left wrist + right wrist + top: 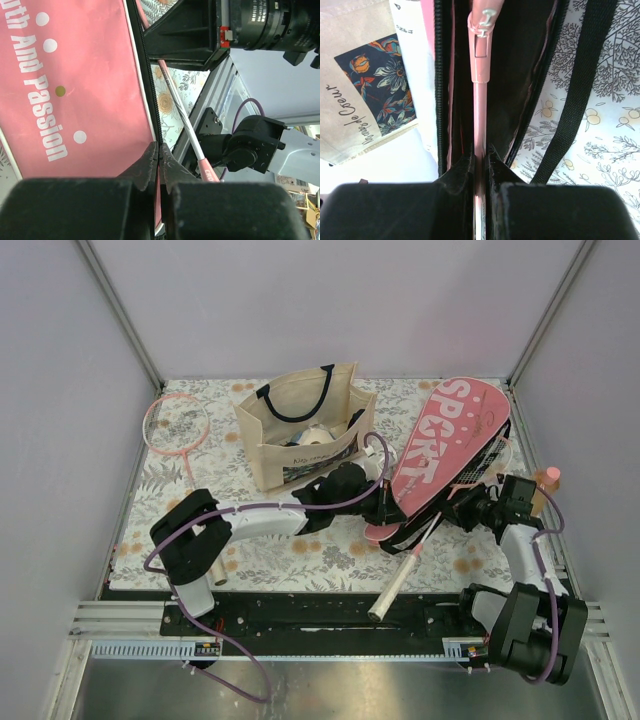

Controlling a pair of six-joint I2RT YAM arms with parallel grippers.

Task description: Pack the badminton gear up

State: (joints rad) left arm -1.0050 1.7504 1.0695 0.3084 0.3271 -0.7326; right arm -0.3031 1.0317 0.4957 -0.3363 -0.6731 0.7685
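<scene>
The pink "SPORT" cover (445, 445) lies slanted at the right of the mat, its zip edge open. One pink racket sits partly inside it, with its white handle (398, 582) sticking out toward the near edge. My left gripper (385, 505) is shut on the cover's zip edge (150, 100), with the cover's pink face (75, 85) to its left. My right gripper (480, 152) is shut on the racket's pink shaft (479, 100) inside the cover's black lining. The cover's black strap (575, 90) lies beside it. The second racket (175, 425) lies at the far left.
The beige tote bag (300, 430) stands at the back centre, with white things inside. A small bottle with a pink cap (547, 480) stands at the right edge. A pale cylinder (218, 568) lies by the left arm's base. Grey walls close in the mat.
</scene>
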